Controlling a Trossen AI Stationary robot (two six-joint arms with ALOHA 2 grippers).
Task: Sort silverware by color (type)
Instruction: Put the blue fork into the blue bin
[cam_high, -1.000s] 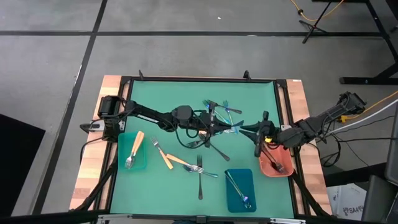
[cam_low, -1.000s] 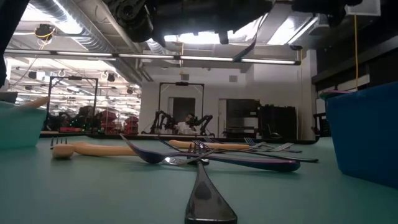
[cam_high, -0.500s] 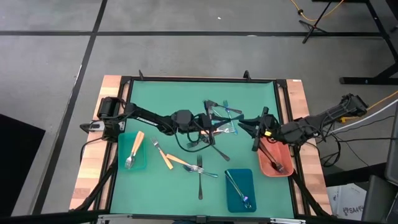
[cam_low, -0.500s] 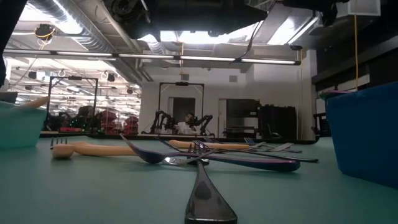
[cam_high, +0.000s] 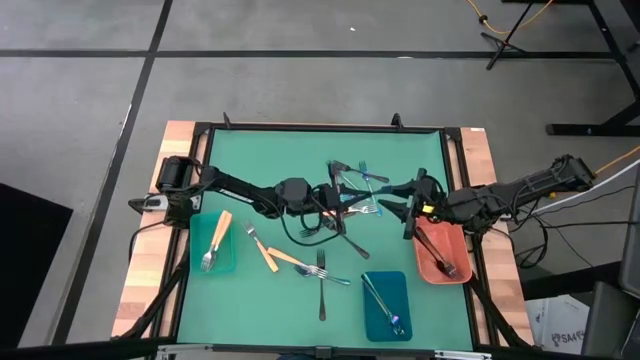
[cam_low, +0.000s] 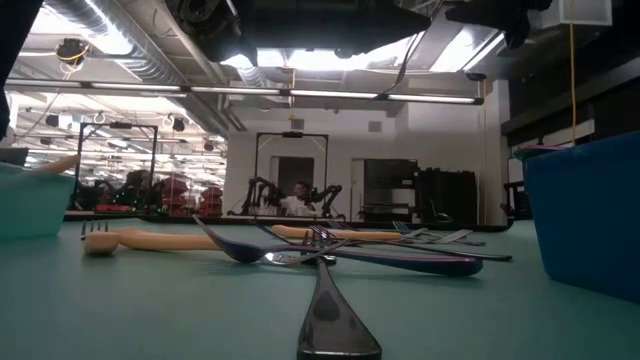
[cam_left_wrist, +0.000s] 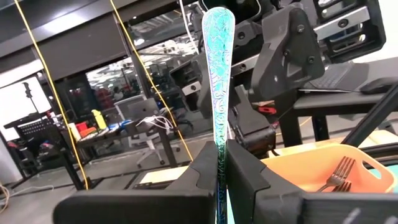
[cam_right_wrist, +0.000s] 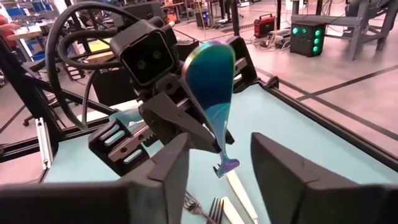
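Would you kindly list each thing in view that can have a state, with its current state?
Left gripper: shut on the iridescent teal utensil, held above the table.
Right gripper: open, facing the utensil's handle end, not gripping it.
Teal tray: holds an orange-handled spoon.
Blue tray: holds iridescent utensils.
Salmon tray: holds a dark fork.
Loose silverware: lying unsorted on the mat.

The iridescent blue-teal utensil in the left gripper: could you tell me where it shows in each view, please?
High view: blue-teal utensil at table centre, between both grippers.
Low view: not in it.
Left wrist view: handle upright, clamped in the left gripper.
Right wrist view: handle end beyond the open right gripper.
Shared landmark: salmon tray.
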